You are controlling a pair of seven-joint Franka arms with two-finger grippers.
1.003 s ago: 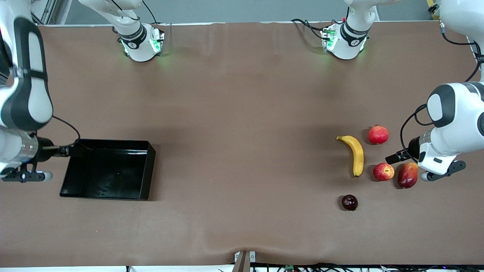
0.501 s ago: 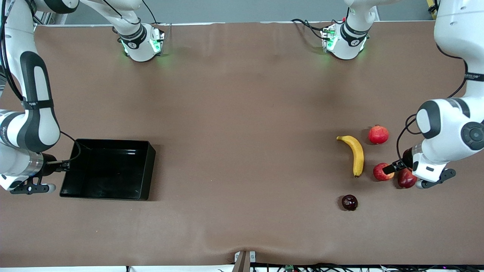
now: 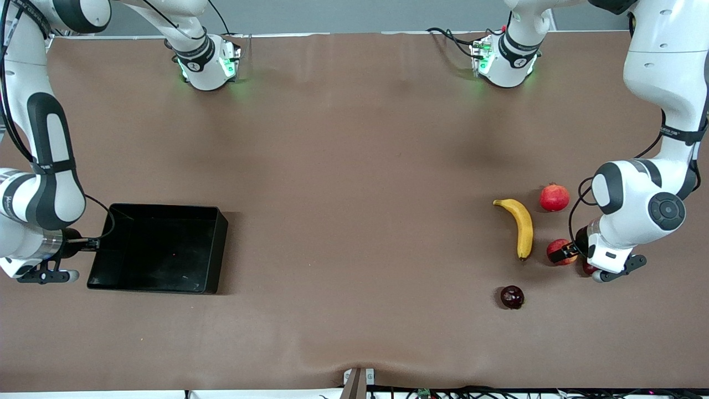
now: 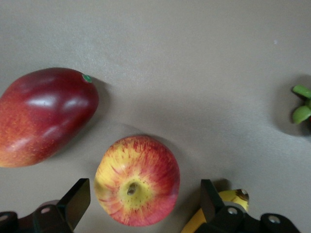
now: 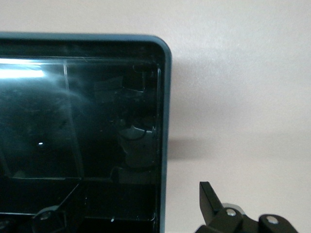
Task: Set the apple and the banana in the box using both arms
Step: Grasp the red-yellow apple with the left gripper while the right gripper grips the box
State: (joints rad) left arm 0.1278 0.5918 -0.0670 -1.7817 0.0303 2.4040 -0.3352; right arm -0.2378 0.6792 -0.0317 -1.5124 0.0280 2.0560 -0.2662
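Lowered since the earlier frame, the left pincer (image 4: 141,204) straddles the apple (image 4: 137,180), fingers spread, beside the banana (image 3: 519,227) on the tabletop (image 3: 354,166). Risk: a finger nudging the banana or mango (image 4: 43,116). Right pincer (image 5: 131,213), open, straddles the box (image 3: 158,248) wall; its fingertips are in view.

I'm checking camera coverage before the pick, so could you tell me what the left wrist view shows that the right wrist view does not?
Only the left wrist view shows fruit: the apple between the open left gripper fingers, the mango-like fruit beside it, and the banana tip. Only the right wrist view shows the box, under the open right gripper. Both show the brown table.
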